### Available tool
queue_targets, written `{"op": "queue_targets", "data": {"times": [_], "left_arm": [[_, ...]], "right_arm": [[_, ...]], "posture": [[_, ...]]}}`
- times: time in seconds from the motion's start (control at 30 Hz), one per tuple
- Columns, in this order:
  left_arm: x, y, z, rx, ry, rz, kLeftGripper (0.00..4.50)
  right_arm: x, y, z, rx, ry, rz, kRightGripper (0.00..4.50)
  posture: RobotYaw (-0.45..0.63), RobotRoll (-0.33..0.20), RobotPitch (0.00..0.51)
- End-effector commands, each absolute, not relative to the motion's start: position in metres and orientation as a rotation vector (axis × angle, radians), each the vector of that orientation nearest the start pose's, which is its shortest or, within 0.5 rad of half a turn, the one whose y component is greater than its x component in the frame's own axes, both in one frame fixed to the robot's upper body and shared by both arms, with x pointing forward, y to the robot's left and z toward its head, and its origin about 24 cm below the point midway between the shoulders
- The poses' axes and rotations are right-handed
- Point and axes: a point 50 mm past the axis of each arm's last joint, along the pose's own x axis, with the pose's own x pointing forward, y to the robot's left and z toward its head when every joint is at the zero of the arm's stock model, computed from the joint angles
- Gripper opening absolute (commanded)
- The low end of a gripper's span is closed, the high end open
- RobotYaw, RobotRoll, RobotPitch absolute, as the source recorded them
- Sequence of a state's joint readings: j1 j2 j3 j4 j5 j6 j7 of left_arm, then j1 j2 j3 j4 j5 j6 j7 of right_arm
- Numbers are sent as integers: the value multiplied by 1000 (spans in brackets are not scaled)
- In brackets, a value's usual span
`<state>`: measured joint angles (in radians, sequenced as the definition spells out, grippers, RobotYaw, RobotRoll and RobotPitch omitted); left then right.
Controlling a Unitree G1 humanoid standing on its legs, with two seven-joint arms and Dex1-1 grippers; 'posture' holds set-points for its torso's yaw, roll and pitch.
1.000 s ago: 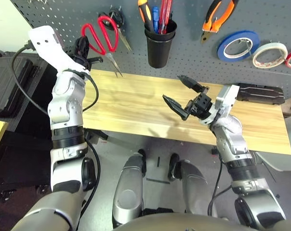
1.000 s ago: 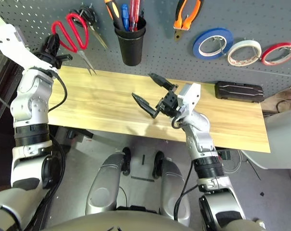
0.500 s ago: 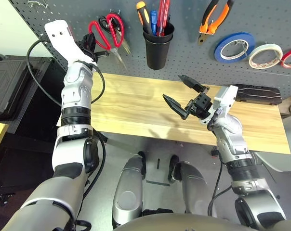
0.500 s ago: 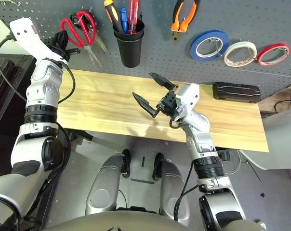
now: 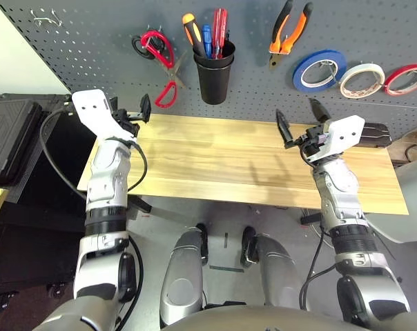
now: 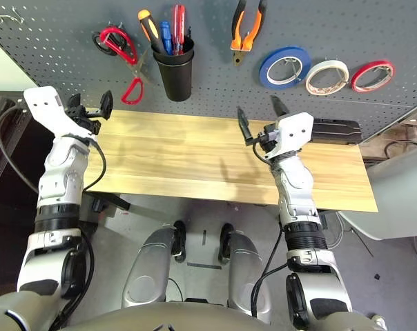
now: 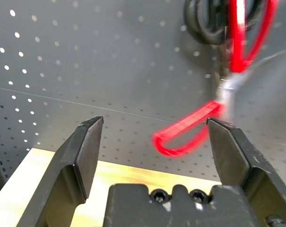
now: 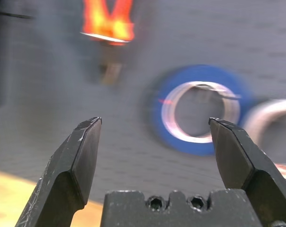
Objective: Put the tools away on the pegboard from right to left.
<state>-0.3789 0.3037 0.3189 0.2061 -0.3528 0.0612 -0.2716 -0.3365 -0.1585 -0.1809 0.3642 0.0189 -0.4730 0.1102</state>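
Tools are all hanging or standing on the large dark grey perforated pegboard (image 5: 91,41) behind the light wooden tabletop (image 5: 215,158), whose bare planks are lying nearest, under both silver arms. Over the tabletop's left end, the left tool (image 5: 136,114) is hovering with its two black fingers spread apart and gripping nothing. Over the right part, the right tool (image 5: 302,121) is also holding its fingers wide apart, pointing up toward the board. A flat black case (image 6: 336,131) is lying at the back right of the tabletop, just behind the right tool's white housing.

Farther back, on the pegboard, the red-handled scissors (image 5: 160,58) are hanging at the left, partly opened, one red loop dangling low; in the left wrist view that loop (image 7: 190,135) is showing beyond the gap between the fingers. Black-handled scissors (image 5: 141,47) are sitting on the same spot. Next to the right, the black cup (image 5: 214,76) is holding the slim black-and-orange-handled screwdriver (image 5: 192,29) together with blue and red handles. Right of the cup, the orange-and-black-handled pliers (image 5: 288,31) are hanging nose down. Beyond them a blue tape roll (image 5: 319,70), the whitish tape roll (image 5: 362,70) and a red tape roll (image 5: 406,79) are hanging in a row, each close beside the next.
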Motion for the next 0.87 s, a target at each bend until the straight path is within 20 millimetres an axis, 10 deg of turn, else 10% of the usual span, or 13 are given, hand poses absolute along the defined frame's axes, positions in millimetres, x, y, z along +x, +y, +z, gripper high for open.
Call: {"op": "queue_targets", "data": {"times": [0.03,0.87], "left_arm": [[304,266,115,-90,-232,-41,4479],[308,267,88,32,-219,-249,4479]], "right_arm": [[296,-217,85,-163,-405,-175,4500],[271,-282,75,-266,-337,-517,4500]], "posture": [[95,0,133],[-54,0,179]]}}
